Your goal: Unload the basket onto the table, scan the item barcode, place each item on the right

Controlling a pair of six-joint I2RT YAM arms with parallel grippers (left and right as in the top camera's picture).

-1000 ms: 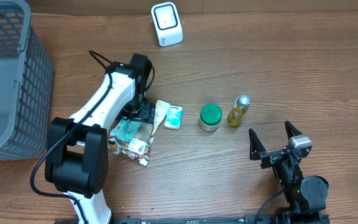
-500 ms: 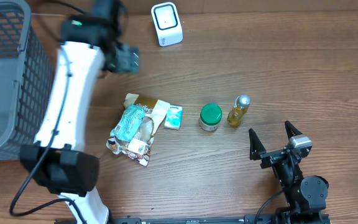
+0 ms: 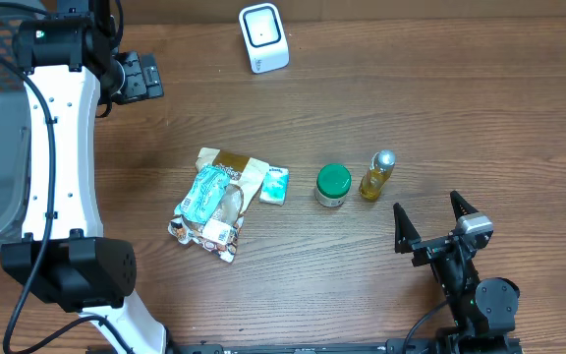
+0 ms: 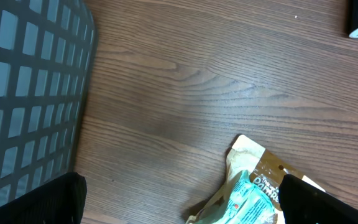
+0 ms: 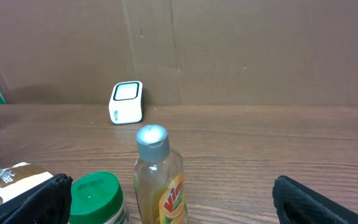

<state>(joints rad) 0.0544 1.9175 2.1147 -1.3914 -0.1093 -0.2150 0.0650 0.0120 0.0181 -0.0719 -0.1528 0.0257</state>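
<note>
Four items lie mid-table: a crumpled teal and brown snack bag [image 3: 214, 202], a small teal and white packet [image 3: 275, 184], a green-lidded jar [image 3: 333, 184] and a yellow Vim bottle [image 3: 378, 174]. The white barcode scanner [image 3: 263, 37] stands at the far edge. My left gripper [image 3: 141, 77] hangs open and empty at the far left, beside the basket and well away from the bag. Its wrist view shows the bag's top [image 4: 253, 186] between the open fingers [image 4: 328, 202]. My right gripper [image 3: 430, 221] rests open near the front, facing the bottle [image 5: 160, 174], the jar [image 5: 95, 196] and the scanner [image 5: 127, 101].
A grey mesh basket [image 3: 8, 128] fills the far left corner, its wall [image 4: 30, 93] close to my left gripper. Cardboard panels stand behind the table's far edge. Bare wood lies between the scanner and the row of items.
My left gripper has opened off the snack bag, risen and swung back and left to beside the basket. The bag stays on the table. The right arm has not moved.
</note>
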